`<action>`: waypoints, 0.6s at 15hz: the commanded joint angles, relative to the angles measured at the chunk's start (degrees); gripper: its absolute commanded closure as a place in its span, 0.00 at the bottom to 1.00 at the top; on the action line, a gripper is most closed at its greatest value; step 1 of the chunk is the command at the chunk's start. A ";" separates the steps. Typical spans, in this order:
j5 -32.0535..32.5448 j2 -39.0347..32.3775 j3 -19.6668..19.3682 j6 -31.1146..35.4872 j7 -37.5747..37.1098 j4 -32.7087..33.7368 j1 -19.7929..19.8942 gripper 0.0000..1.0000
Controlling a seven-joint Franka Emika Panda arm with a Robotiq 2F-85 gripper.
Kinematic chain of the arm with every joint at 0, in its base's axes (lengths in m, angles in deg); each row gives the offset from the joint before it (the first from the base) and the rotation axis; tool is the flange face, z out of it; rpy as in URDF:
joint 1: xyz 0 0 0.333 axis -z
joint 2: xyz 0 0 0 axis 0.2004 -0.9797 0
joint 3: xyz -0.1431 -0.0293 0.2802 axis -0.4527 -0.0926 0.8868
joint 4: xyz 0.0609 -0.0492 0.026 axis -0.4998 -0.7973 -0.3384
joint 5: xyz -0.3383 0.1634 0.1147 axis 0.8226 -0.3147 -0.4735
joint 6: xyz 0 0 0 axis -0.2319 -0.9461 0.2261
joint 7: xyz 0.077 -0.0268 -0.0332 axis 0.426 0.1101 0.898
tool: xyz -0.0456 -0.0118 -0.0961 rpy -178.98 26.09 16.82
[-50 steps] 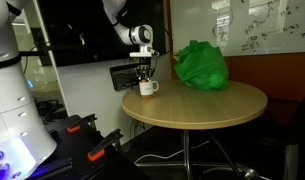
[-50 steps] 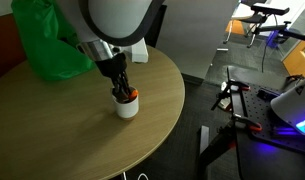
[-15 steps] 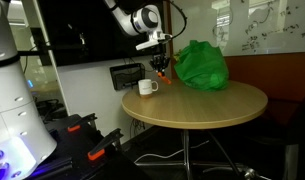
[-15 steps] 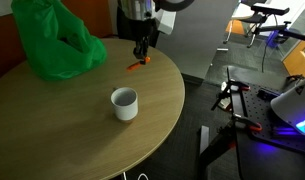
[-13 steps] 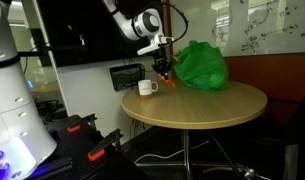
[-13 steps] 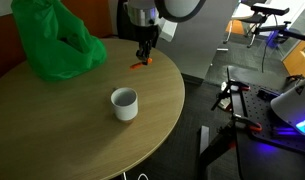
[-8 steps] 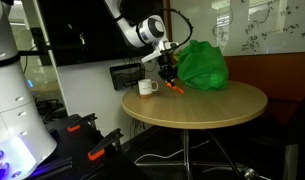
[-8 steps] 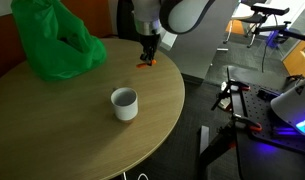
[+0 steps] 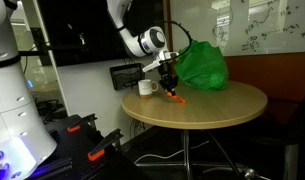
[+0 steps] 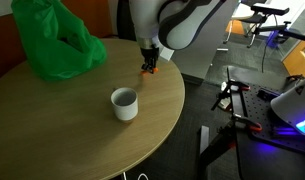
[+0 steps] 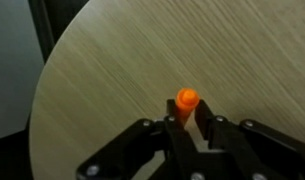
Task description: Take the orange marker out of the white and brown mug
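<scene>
The orange marker (image 9: pixel 176 97) is out of the white mug (image 9: pixel 146 88) and hangs from my gripper (image 9: pixel 171 87), its lower end at or just above the round wooden table. In the wrist view the marker (image 11: pixel 186 101) is seen end-on, pinched between my two black fingers (image 11: pixel 205 122). In the exterior view from the table's other side my gripper (image 10: pixel 148 62) holds the marker (image 10: pixel 148 70) near the table's edge, well apart from the mug (image 10: pixel 124 102). The mug stands upright and looks empty.
A large green bag (image 9: pixel 201 66) lies on the table behind my gripper; it also shows in the other exterior view (image 10: pixel 50 42). The round wooden table (image 10: pixel 72 130) ends close beside my gripper. Chairs and equipment stand beyond the edge.
My gripper has lifted the marker out of the mug, carried it away toward the table's edge, and lowered it close to the tabletop over the last few seconds.
</scene>
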 commanded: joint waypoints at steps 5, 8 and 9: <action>-5.32 -0.05 2.29 -2.51 4.51 2.30 2.01 0.10; -9.31 0.40 3.89 -5.74 8.70 3.32 3.19 0.00; -10.39 0.61 4.39 -7.16 9.91 3.69 3.66 0.00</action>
